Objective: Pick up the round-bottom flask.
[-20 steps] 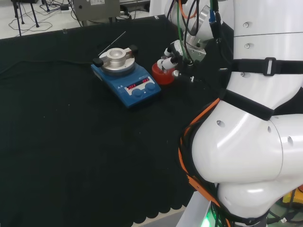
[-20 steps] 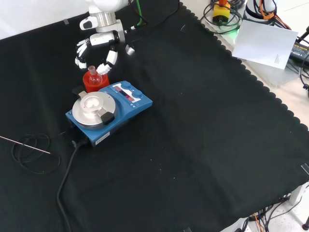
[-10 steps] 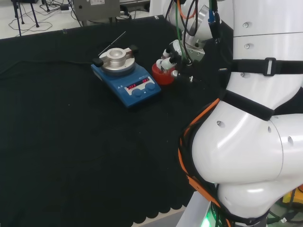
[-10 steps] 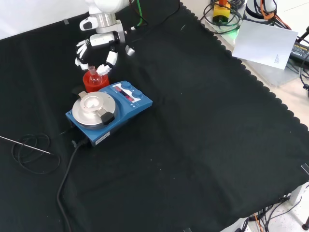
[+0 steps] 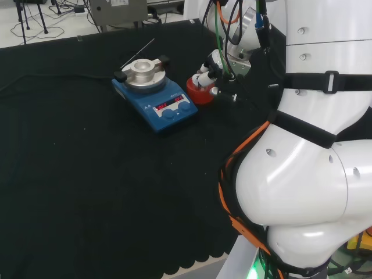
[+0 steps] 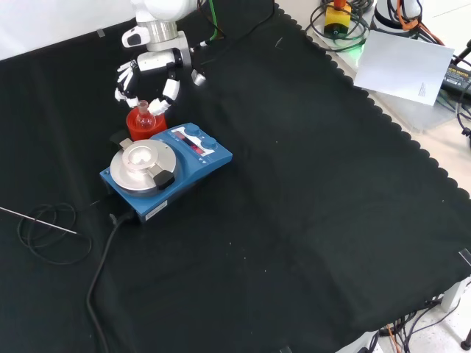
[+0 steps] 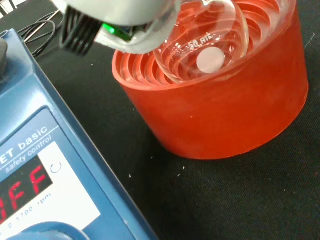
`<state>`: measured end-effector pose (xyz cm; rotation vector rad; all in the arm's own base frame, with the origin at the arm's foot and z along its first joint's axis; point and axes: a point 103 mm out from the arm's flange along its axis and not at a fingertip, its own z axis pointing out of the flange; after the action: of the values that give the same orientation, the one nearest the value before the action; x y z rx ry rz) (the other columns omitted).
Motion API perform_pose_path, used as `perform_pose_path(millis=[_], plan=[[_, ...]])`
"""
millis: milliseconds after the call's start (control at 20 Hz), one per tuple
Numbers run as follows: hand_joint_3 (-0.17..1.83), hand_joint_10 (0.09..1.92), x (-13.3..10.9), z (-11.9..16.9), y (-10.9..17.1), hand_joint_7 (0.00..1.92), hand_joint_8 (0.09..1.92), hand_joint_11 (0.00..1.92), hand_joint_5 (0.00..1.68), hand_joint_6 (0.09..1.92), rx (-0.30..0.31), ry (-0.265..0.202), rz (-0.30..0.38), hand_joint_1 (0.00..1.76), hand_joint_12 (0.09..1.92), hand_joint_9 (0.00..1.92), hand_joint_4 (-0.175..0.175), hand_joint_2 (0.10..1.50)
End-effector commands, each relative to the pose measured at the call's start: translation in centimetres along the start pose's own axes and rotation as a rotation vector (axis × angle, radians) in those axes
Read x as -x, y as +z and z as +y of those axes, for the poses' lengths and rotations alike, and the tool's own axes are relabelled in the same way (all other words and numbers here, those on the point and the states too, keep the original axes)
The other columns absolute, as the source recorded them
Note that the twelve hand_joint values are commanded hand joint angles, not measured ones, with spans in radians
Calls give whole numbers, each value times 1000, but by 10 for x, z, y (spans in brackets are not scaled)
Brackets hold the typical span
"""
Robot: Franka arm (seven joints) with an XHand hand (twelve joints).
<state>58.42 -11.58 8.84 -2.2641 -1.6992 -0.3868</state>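
In the front view the hand [image 6: 147, 73] comes down from the upper left of the frame, its black and white fingers [image 6: 168, 90] bent downward and spread in a loose cage over the neck of the round-bottom flask [image 6: 144, 115]. Gaps show between the fingers and the glass, and I cannot tell whether any fingertip touches the neck; nothing is plainly pinched, so the hand reads as partly curled and not closed round the flask. The flask sits upright in a red ribbed stand [image 6: 145, 126] on the black cloth of the bench [image 6: 309, 191], in the upper left of that frame, just behind the blue magnetic stirrer [image 6: 165, 169] and close against its rear edge. In the head view the same stand [image 5: 199, 92] lies near the upper middle of the frame, immediately right of the stirrer [image 5: 156, 96], with the hand [image 5: 208, 71] directly above it and the arm's large white links to the right. In the wrist view the clear bulb of the flask [image 7: 210, 52] rests inside the concentric ribs of the stand [image 7: 225, 105], and a blurred white part of the hand [image 7: 120, 20] overlaps the bulb's edge. The stirrer's blue casing [image 7: 55, 165] stands just beside the stand, with a narrow strip of cloth between them.
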Motion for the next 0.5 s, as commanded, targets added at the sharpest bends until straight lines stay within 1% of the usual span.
perform_pose_path(millis=[50, 500], plan=[[700, 657, -1, 0, 1, 499, 669, 218, 867, 757, 4, 0, -4, 1007, 1366, 626, -99, 603], [713, 655, -1, 3, 1, 504, 669, 228, 871, 763, 0, 12, -13, 1012, 1364, 631, -100, 615]])
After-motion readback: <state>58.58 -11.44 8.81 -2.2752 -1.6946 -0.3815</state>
